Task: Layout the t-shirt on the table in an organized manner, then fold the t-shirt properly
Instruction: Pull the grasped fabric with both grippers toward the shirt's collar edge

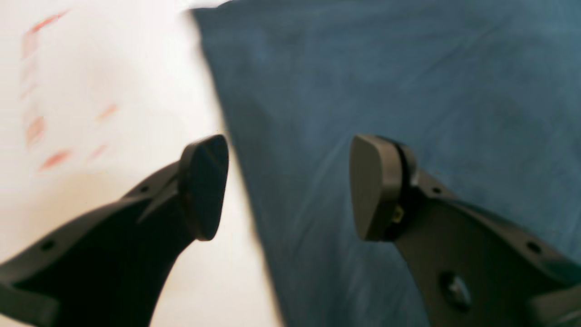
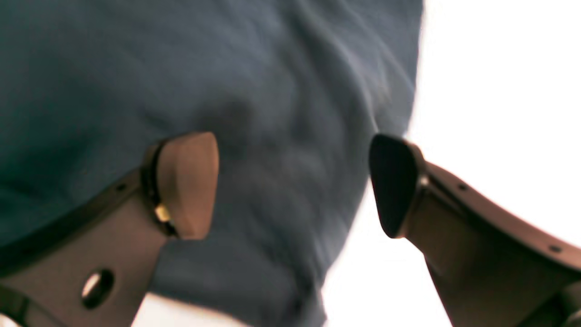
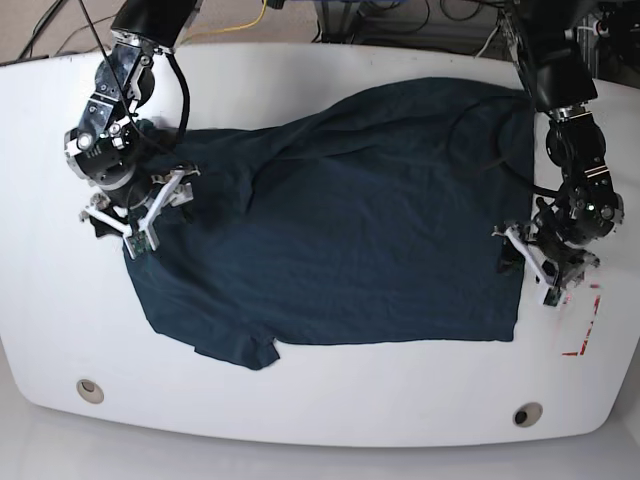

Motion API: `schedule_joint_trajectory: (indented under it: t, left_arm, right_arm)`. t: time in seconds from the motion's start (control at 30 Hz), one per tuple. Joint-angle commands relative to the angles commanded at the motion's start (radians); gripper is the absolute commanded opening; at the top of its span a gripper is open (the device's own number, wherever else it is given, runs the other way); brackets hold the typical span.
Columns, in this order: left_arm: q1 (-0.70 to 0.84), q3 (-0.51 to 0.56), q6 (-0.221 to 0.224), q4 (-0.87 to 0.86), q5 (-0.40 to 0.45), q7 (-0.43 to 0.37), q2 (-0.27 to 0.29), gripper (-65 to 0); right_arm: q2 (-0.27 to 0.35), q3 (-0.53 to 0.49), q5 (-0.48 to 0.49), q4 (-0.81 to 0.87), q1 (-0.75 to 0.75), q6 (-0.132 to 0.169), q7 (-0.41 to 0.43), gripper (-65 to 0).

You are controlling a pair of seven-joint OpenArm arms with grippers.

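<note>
T-shirt point(image 3: 340, 220) lies spread across the middle of the tabletop point(image 3: 320, 420), mostly flat, with wrinkles near its far edge and 1 small corner turned out at its near edge. Both arms sit at opposite ends of the t-shirt, likely to pull it straight before folding.

Left gripper point(image 1: 288, 188): fingers spread, straddling the t-shirt's side edge, 1 finger over bare tabletop, 1 over cloth. Holding nothing. Red tape point(image 3: 585, 320) lies just beyond this edge.

Right gripper point(image 2: 292, 186): fingers spread over the bunched opposite end, 1 above cloth, 1 above tabletop. Nothing pinched.

Judgement: layout stage; placement suits gripping both edges at once.
</note>
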Motion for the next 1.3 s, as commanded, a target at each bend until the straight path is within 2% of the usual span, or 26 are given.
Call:
schedule_joint_trajectory:
  t: [0.03, 0.13, 0.3, 0.4, 0.5, 0.67, 0.77, 0.83, 0.93, 0.97, 1.13, 1.23, 1.3]
  left_arm:
    - [0.031, -0.023, -0.028, 0.031, -0.018, 0.023, 0.0, -26.7]
    - [0.075, -0.068, -0.054, 0.08, -0.052, 0.077, 0.002, -26.7]
    - [0.124, -0.132, -0.058, 0.144, -0.097, 0.147, 0.002, -26.7]
    - [0.163, -0.14, -0.058, 0.169, -0.112, 0.149, -0.002, -26.7]
    - [0.19, -0.14, -0.058, 0.18, -0.112, 0.149, -0.003, -26.7]
    - [0.23, -0.141, -0.058, 0.183, -0.112, 0.149, -0.003, -26.7]
    - [0.255, -0.143, -0.06, 0.183, -0.114, 0.149, -0.005, -26.7]
    - [0.278, -0.143, -0.061, 0.183, -0.114, 0.149, -0.005, -26.7]
    - [0.307, -0.166, -0.09, 0.183, -0.115, 0.149, -0.005, -26.7]
    - [0.319, -0.196, -0.09, 0.183, -0.121, 0.149, -0.003, -26.7]
    - [0.344, -0.267, -0.09, 0.181, -0.137, 0.164, 0.002, -26.7]
    - [0.348, -0.288, -0.09, 0.181, -0.161, 0.178, 0.0, -26.7]
    - [0.359, -0.305, -0.09, 0.18, -0.178, 0.193, -0.003, -26.7]
  right_arm:
    - [-0.003, 0.02, 0.0, 0.017, -0.025, 0.0, -0.009, -15.1]
    - [-0.005, 0.04, 0.002, 0.029, -0.077, 0.0, -0.018, -15.2]
    - [-0.005, 0.044, 0.002, 0.029, -0.14, 0.0, -0.018, -15.5]
    - [-0.005, 0.044, 0.002, 0.028, -0.158, 0.0, -0.018, -15.7]
    - [-0.012, 0.044, 0.002, 0.025, -0.17, 0.0, -0.018, -21.6]
    - [-0.034, 0.077, 0.002, 0.021, -0.175, 0.0, -0.018, -40.3]
    - [-0.043, 0.092, 0.002, 0.0, -0.172, 0.0, -0.018, -44.9]
    - [-0.043, 0.107, 0.002, -0.017, -0.169, 0.0, -0.017, -44.1]
    - [-0.043, 0.121, 0.002, -0.034, -0.169, 0.0, -0.015, -39.2]
    - [-0.043, 0.123, 0.002, -0.041, -0.169, 0.0, -0.015, -36.0]
    - [-0.041, 0.124, 0.002, -0.048, -0.17, 0.0, -0.015, -29.3]
    - [-0.041, 0.124, 0.002, -0.049, -0.172, 0.0, -0.015, -27.6]
    - [-0.043, 0.124, 0.002, -0.049, -0.172, 0.0, -0.015, -29.0]
